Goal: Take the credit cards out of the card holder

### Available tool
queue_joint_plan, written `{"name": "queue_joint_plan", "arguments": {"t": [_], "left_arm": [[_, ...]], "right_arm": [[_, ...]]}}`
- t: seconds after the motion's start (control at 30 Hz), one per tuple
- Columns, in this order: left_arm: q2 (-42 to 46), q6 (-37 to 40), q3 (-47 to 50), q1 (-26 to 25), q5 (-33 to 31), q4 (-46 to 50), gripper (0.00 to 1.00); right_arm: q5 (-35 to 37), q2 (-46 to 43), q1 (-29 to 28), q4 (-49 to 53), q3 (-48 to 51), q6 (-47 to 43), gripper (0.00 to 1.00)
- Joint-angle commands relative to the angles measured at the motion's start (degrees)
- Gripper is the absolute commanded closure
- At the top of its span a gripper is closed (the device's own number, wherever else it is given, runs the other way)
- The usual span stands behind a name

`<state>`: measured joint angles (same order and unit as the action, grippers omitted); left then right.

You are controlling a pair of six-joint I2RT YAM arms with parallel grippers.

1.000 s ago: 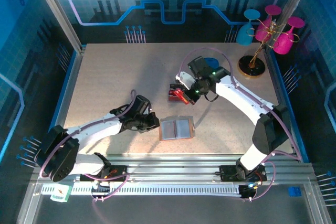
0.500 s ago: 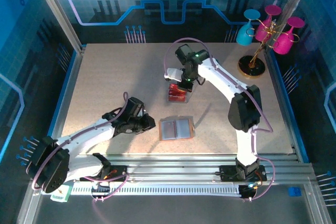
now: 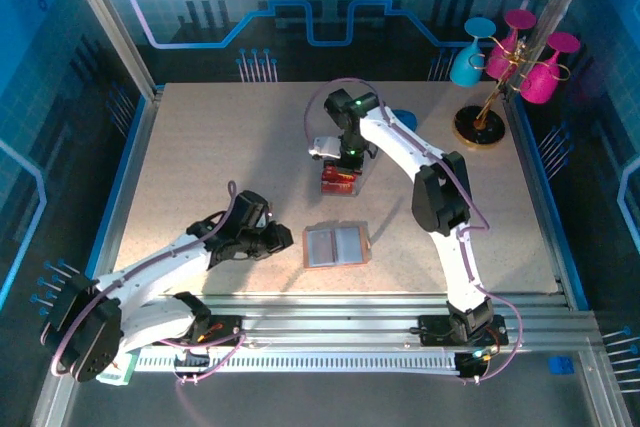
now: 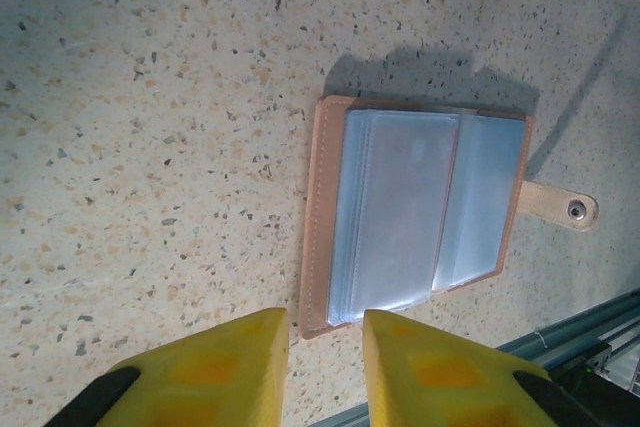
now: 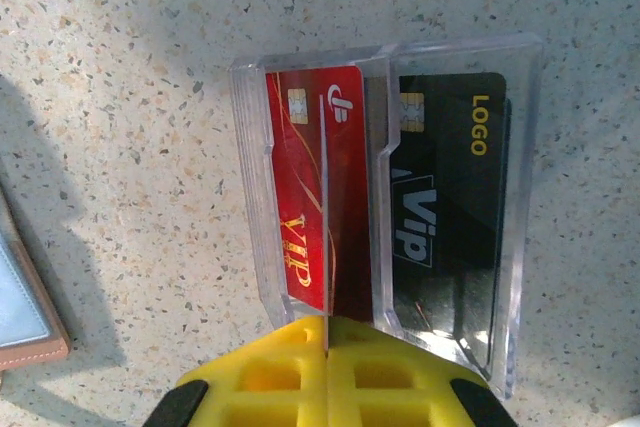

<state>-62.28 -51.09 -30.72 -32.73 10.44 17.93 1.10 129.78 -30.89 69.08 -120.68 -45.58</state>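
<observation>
- On the left gripper (image 4: 325,325): yellow fingers (image 4: 215,367) a little way apart, nothing held.
- Right at the gap between those fingers: one corner of the holder (image 4: 425,207). Hard to tell if touching.
- Holder: open and flat on the table (image 3: 200,147), pale blue inside facing up, brown rim all around, a small strap (image 4: 560,209) with a snap sticking out of one side.
- Seen from above: holder near the front edge of the table, about the middle, with the left gripper low and just to its left.
- On the right gripper (image 5: 327,337): yellow fingers pressed tight together, just over the near end of a clear box (image 5: 385,72).
- In the box: red card (image 5: 295,197) in the left slot, black card (image 5: 450,207) in the right slot, side by side, a clear wall between them.
- A thin bright line up from the closed fingers across the red card. Cannot tell what.
- Both cards out of the holder.
- Box: farther back on the table than the holder, not touching it.
</observation>
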Motion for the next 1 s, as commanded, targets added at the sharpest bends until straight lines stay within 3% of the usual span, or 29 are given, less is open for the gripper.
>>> {"name": "queue_joint_plan", "arguments": {"t": [0.0, 0.17, 0.23, 0.37, 0.47, 0.97], "left_arm": [[1.89, -1.13, 1.38, 0.56, -1.21, 2.5, 0.73], [2.47, -1.61, 2.07, 0.56, -1.22, 2.37, 0.73], [2.61, -1.82, 2.28, 0.59, -1.29, 2.14, 0.73], [2.6, -2.07, 2.51, 0.63, -1.2, 1.53, 0.73], [2.34, -2.19, 2.77, 0.56, -0.95, 1.01, 0.73], [-4.52, -0.82, 0.6, 0.59, 2.14, -4.38, 0.74]], "right_arm": [[-0.2, 1.81, 0.75, 3.1, -2.36, -1.43, 1.0], [-0.73, 2.67, 0.75, 4.22, -2.28, -2.09, 1.0], [-0.69, 2.65, 0.76, 3.81, -2.36, -1.88, 0.95], [1.32, 1.59, 0.75, 1.46, -2.24, -0.49, 0.75], [3.12, -0.1, 0.76, -1.04, -1.63, 0.86, 0.7], [2.0, -13.89, -0.55, -11.17, 12.01, 10.97, 0.65]]}}
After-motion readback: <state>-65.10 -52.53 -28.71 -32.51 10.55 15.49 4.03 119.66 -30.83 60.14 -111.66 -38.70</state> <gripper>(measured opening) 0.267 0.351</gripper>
